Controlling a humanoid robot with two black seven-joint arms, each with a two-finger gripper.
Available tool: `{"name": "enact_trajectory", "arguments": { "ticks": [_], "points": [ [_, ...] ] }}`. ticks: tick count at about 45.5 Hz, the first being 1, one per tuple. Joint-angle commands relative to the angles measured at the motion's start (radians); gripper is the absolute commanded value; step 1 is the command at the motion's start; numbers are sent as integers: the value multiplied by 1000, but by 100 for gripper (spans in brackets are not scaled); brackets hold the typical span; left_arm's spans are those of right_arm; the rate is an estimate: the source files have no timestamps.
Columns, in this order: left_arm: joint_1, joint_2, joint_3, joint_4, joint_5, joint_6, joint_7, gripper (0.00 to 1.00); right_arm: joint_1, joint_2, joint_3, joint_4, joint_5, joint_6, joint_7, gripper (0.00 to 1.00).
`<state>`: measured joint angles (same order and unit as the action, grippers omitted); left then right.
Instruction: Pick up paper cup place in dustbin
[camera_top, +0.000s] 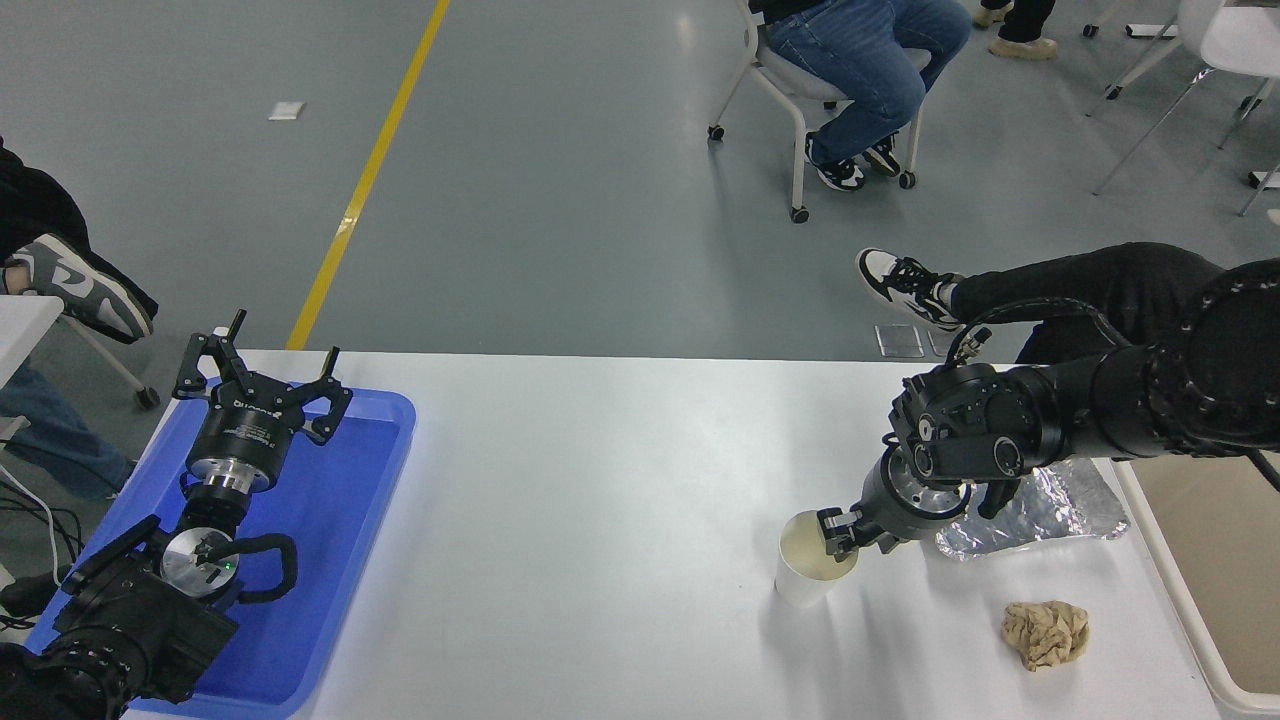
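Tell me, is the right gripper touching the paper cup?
Cannot tell. In the head view the right gripper overlaps the paper cup at its rim, but contact is not plain.

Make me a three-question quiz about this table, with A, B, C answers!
1. Where is the paper cup?
A. in the tray
B. on the table, left of the foil
C. in the dustbin

2. What colour is the tray?
A. red
B. green
C. blue

3. How is the cup?
A. upright
B. on its side
C. crushed flat

Answers:
1 B: it stands on the white table, beside the foil.
2 C: the tray under the left gripper is blue.
3 A: its open mouth faces up, with the right gripper at the rim.
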<state>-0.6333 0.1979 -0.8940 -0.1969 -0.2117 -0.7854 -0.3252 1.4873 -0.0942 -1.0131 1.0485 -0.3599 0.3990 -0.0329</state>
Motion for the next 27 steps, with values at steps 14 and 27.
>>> {"name": "enact_trajectory", "arguments": {
  "ticks": [14, 27],
  "points": [
    [0, 0, 0, -1, 0, 0, 2, 100, 100, -47, -2, 34, 4, 67, 1, 0],
    [0, 0, 0, 2, 0, 0, 2, 100, 425, -139, -67, 220, 21, 168, -2, 0]
  ]
}}
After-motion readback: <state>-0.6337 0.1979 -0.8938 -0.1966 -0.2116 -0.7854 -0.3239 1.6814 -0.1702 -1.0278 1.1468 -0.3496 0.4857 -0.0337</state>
